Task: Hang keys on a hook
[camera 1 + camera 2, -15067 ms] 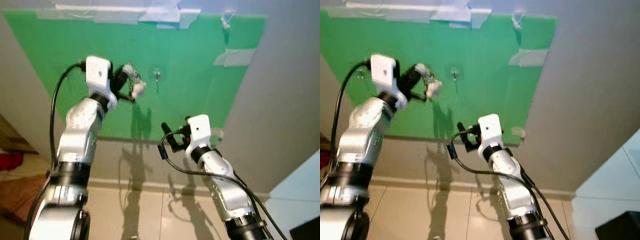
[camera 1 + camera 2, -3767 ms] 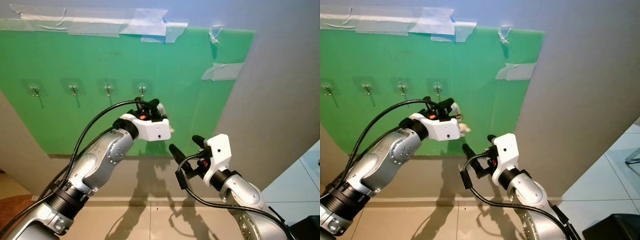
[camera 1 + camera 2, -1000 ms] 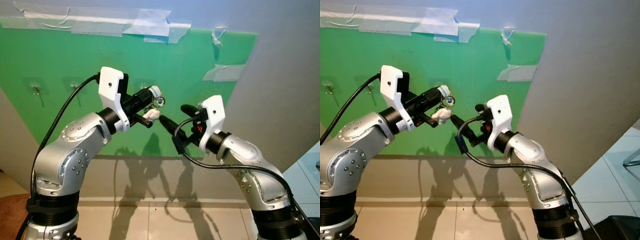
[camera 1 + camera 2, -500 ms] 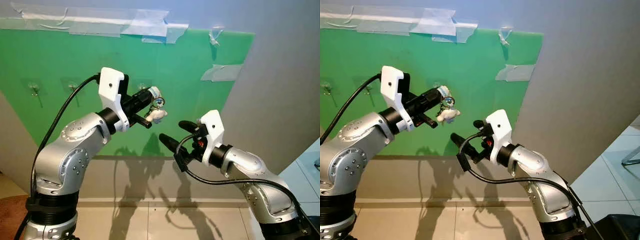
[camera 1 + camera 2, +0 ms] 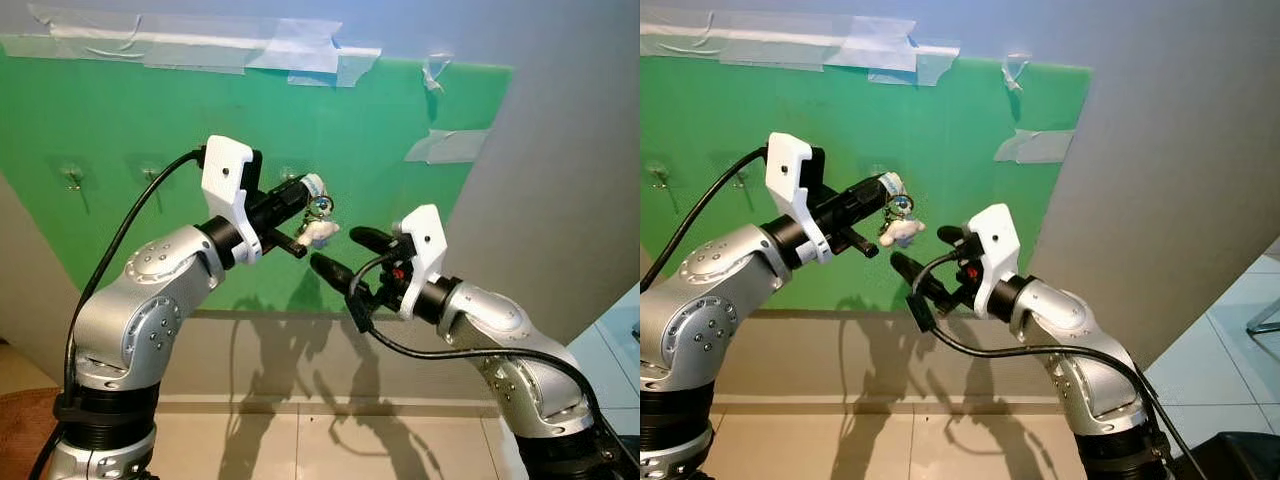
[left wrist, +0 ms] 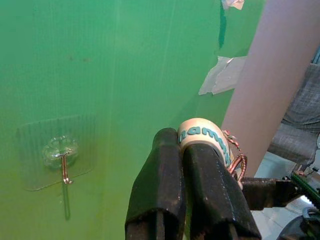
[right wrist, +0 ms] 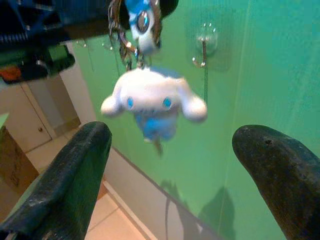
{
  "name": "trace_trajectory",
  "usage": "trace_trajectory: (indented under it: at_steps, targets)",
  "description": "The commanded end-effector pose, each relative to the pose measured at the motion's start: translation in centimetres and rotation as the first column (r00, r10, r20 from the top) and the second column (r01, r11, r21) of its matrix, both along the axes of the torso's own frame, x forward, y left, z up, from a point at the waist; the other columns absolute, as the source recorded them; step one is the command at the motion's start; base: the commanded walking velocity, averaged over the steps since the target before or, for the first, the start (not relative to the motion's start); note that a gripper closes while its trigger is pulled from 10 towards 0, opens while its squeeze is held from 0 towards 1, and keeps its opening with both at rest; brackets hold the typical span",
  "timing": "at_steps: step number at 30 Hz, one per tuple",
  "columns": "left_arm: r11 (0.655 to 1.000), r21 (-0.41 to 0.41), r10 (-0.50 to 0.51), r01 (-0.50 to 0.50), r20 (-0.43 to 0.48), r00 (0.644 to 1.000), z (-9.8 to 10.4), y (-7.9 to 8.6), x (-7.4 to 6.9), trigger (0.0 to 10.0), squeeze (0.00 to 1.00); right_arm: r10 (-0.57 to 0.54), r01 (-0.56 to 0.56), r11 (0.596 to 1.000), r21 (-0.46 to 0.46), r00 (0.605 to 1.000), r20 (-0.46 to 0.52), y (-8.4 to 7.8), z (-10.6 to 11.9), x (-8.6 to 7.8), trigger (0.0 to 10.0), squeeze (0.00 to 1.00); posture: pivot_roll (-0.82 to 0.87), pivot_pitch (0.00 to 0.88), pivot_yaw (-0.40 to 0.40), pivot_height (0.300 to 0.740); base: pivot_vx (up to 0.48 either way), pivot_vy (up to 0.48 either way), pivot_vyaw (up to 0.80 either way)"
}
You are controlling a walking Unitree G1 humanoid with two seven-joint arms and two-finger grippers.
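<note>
A green board (image 5: 400, 130) is taped to the wall and fills the upper left and middle of the head views. 4 clear stick-on hooks run in a row across it: 2 show plainly at the left edge, at (image 5: 70, 178) and (image 5: 148, 172), and the other 2 are mostly hidden behind the left arm. Several pieces of tape (image 5: 300, 52) hold the board's top edge and right side.

The left gripper (image 5: 303, 192) sits near the centre of the left eye view, raised in front of the board. Its 2 fingers (image 6: 200, 170) are pressed together, clamped on the keys (image 5: 318, 207). The bunch hangs from the fingertips: 1 white band with teal lettering (image 6: 202, 134), 1 metal ring, and 1 white plush charm (image 7: 152, 102) with blue eyes dangling below. In the left wrist view, 1 hook (image 6: 62, 159) on its clear pad lies to the left of the fingertips, near the keys but apart from them.

The right gripper (image 5: 345, 252) is just right of and slightly below the keys in the left eye view, pointing toward them. Its 2 fingers (image 7: 75, 165) stand wide apart, 1 at each lower corner of the right wrist view, with the charm hanging between and above them, touching neither. 1 hook (image 7: 202, 47) shows behind the charm at the upper middle of that view.
</note>
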State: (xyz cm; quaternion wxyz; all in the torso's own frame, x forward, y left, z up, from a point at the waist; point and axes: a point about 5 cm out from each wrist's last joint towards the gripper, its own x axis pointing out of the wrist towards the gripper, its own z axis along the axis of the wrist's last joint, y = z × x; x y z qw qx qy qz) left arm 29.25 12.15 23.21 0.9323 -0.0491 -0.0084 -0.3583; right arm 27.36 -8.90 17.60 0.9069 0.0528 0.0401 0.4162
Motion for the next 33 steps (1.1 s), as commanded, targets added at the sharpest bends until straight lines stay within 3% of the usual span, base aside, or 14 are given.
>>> trace_trajectory:
  at_steps: [1, 25, 26, 27, 33]
  targets:
    - [1.0, 0.014, -0.007, 0.007, 0.0, 1.0, -0.2, -0.1, 0.1, 0.0, 0.0, -0.006, 0.006, 1.0, 0.003, 1.0, 0.02, 0.0, 0.7, 0.2, 10.0, 0.0, 0.0, 0.0, 0.005, 0.74, 0.0, 0.0, 0.0]
    - [0.999, 0.01, -0.032, 0.032, 0.0, 0.999, -0.2, -0.8, -0.2, 0.0, 0.0, 0.048, -0.047, 0.997, 0.058, 0.999, -0.007, 2.1, 0.8, -0.2, 10.0, 0.0, -0.01, 0.0, 0.002, 0.74, 0.0, 0.0, 0.0]
    - [0.999, 0.01, -0.032, 0.032, 0.001, 0.999, -0.2, -0.8, -0.2, 0.0, 0.0, 0.044, -0.043, 0.997, 0.059, 0.999, -0.007, 2.1, 0.8, -0.1, 4.7, 0.0, -0.01, 0.0, 0.001, 0.74, 0.0, 0.0, 0.0]
    - [0.999, 0.009, -0.031, 0.031, 0.002, 1.0, -0.2, -0.8, -0.2, 0.0, 0.0, 0.039, -0.038, 0.997, 0.06, 0.999, -0.006, 2.1, 0.8, -0.1, 0.0, 0.0, -0.01, 0.0, 0.0, 0.74, 0.0, 0.0, 0.0]
    - [1.0, 0.008, -0.028, 0.028, 0.004, 1.0, -0.1, -0.7, -0.1, 0.0, 0.0, 0.028, -0.028, 0.998, 0.056, 1.0, -0.005, 2.1, 0.7, 0.1, 0.0, 0.0, 0.0, 0.0, 0.001, 0.74, 0.0, 0.0, 0.0]
